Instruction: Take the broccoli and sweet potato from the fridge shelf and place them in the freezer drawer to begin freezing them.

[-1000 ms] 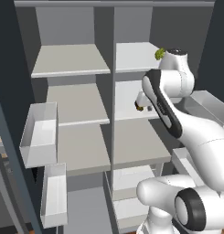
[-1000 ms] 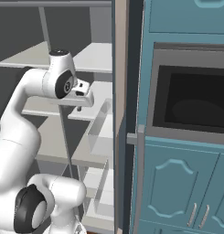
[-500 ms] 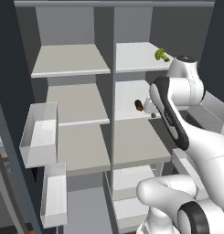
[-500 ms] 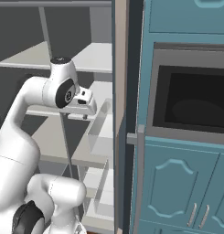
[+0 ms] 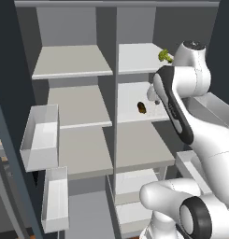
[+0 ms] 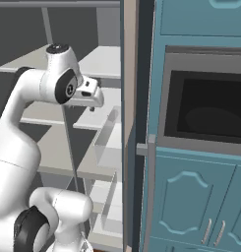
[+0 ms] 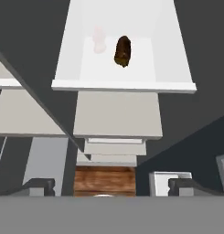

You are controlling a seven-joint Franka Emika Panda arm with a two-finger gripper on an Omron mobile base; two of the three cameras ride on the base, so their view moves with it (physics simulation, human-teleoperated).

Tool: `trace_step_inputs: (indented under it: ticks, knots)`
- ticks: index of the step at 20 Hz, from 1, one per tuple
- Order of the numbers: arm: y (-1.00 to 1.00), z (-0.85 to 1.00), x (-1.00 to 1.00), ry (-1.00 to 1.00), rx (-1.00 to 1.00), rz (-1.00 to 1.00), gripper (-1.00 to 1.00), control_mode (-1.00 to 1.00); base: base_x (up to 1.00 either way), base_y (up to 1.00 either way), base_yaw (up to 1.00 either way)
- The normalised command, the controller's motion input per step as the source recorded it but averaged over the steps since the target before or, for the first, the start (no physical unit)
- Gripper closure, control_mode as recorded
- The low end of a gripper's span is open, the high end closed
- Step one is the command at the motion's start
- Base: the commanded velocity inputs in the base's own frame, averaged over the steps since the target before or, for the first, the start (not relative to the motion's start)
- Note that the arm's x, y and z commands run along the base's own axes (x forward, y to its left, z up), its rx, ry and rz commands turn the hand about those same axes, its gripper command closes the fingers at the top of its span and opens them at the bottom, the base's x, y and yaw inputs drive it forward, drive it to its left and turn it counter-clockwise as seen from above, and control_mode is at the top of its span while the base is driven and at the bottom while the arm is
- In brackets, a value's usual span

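— Gripper first: how is it?
— Its jaws stand wide apart and hold nothing. It hangs in front of the fridge shelves.
— And the sweet potato?
— It lies on a white shelf, well apart from the fingertips.
— The broccoli?
— It sits on the shelf above, near the right edge, beside the arm.

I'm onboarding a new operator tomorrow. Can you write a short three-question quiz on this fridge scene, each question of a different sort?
1. True or false: the gripper is closed on the sweet potato.
2. Which sits on the higher fridge shelf? A) the broccoli B) the sweet potato
3. Fill in: in the hand view, the sweet potato lies on a ____ shelf.

Key: 1 false, its fingers stand wide apart and hold nothing. 2 A. 3 white.
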Motion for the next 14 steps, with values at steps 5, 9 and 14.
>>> trace_step_inputs:
  ticks: [5, 9, 14]
  knots:
    - [0.0, 0.42, 0.02, -0.26, -0.02, -0.04, -1.0, -1.0, 0.0, 0.0, 0.0]
    - [-0.05, 0.04, 0.0, -0.49, -0.08, 0.0, -1.0, -1.0, 0.0, 0.0, 0.0]
    - [-0.06, 0.19, 0.06, -0.49, -0.12, 0.0, -1.0, -1.0, 0.0, 0.0, 0.0]
